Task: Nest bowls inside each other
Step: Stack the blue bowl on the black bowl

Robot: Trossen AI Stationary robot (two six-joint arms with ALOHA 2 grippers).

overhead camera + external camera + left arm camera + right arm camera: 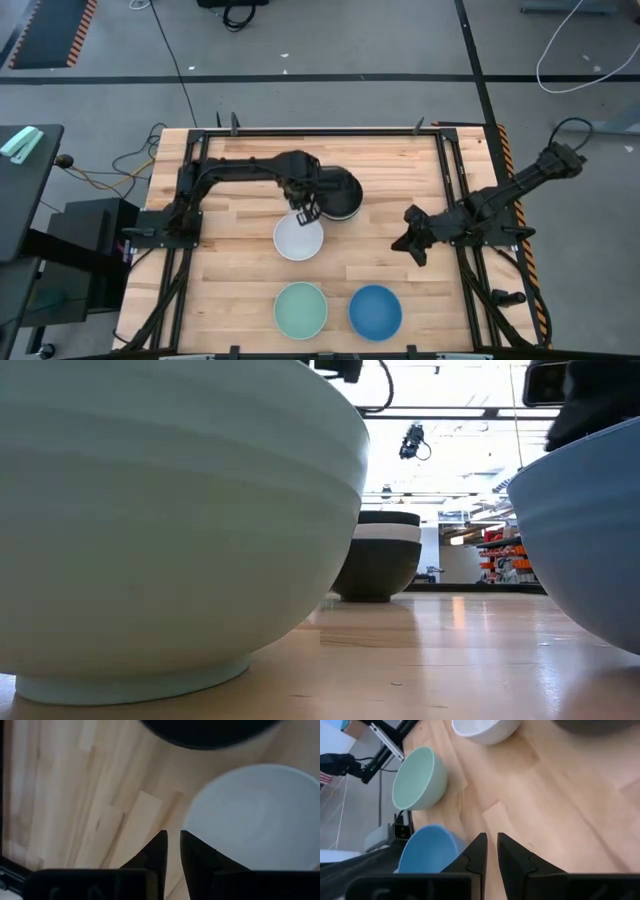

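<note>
My left gripper [307, 213] hangs over the white bowl's [298, 238] rim, fingers nearly together, empty. Black stack [338, 193] w/ a white bowl inside sits just beyond. Mint bowl [301, 309] & blue bowl [375, 312] near front edge. Right gripper [411, 243] waits at right, narrow, empty.

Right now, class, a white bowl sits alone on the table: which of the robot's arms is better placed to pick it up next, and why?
Left. The left gripper hovers at the white bowl's rim, beside the black stack. The right gripper waits farther off near the table's right side.
</note>
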